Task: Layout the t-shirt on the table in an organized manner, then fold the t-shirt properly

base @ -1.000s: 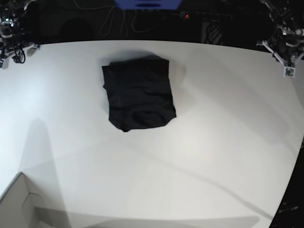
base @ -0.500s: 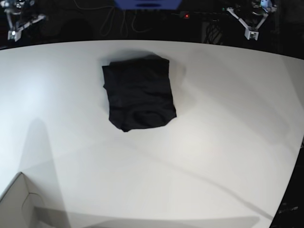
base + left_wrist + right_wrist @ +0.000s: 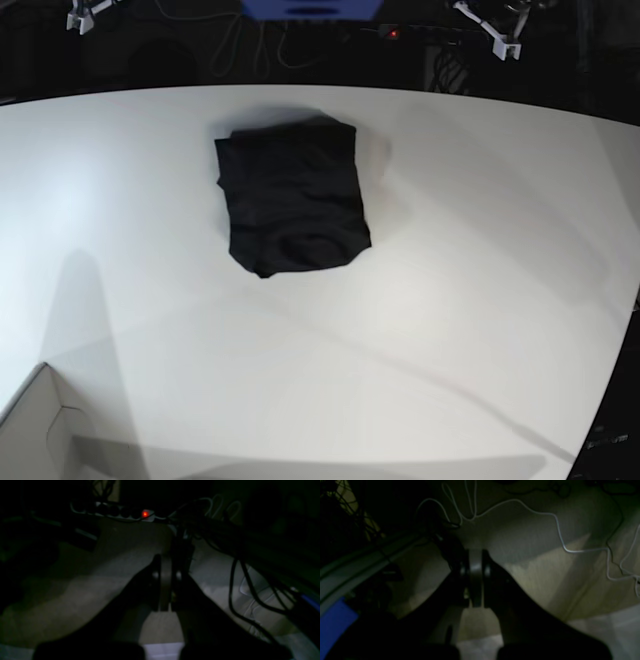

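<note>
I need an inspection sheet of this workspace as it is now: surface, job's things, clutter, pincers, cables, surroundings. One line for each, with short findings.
Surface: white table, bare apart from the shirt.
Job's things: black t-shirt folded into a compact rectangle, lying flat.
Clutter: white box corner at the near edge.
Pincers: left pincer shut, empty; right pincer shut, empty; both off the table, facing the floor.
Cables: white cable and black cables on the floor.
Surroundings: dark; power strip with a red light.

left gripper (image 3: 165,580): jaws closed, raised | right gripper (image 3: 475,575): jaws closed, raised
</note>
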Robot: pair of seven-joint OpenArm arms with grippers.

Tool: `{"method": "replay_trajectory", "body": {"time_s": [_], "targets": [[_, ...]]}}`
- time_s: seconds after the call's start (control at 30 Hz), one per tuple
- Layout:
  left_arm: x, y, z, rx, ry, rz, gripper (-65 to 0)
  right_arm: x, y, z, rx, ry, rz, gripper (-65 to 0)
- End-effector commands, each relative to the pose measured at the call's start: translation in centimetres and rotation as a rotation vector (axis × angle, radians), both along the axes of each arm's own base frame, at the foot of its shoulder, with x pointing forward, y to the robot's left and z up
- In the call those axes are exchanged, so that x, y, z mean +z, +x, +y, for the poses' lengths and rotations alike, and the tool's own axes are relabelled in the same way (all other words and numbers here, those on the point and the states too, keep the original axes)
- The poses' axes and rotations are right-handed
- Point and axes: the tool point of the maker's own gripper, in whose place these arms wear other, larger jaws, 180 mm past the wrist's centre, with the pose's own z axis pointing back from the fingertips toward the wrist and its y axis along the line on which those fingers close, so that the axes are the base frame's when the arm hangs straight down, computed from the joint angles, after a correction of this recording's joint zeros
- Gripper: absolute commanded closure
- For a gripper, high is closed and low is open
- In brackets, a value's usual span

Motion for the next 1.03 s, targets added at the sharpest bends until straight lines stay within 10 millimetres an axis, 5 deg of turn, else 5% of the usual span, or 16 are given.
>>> {"method": "replay_trajectory", "body": {"time_s": [0.0, 0.33, 0.47, 0.63, 0.7, 0.87, 1.0], "targets": [[-0.1, -0.4, 0.7, 0.014, 0.006, -0.004, 0.0, 0.1, -0.5, -0.4, -0.012, -0.012, -0.01, 0.0], [-3.0, -2.3, -6.2, -0.023, -0.172, 0.023, 0.0, -6.0, -2.4, 9.9, 0.019, 0.197, -0.091, 0.0], [-3.4, -2.9, -7.8, -0.057, -0.177, 0.022, 0.0, -7.3, -4.6, 12.8, 0.006, 0.274, -0.132, 0.0], [-5.0, -3.4, -5.6, -0.145, 0.091, 0.042, 0.0, -8.8, -9.2, 9.9, 0.131, -0.016, -0.014, 0.0], [-5.2, -2.7, -4.4, -0.165, 0.184, 0.045, 0.0, -9.0, -9.4, 8.9, 0.267, -0.132, 0.025, 0.0], [-5.6, -3.3, -5.0, -0.162, 0.224, 0.066, 0.0, -8.9, -9.9, 7.2, 0.51, -0.341, 0.147, 0.0], [-5.6, -3.3, -5.0, -0.16, 0.223, 0.066, 0.0, -9.1, -9.1, 8.7, 0.557, -0.369, 0.146, 0.0]]}}
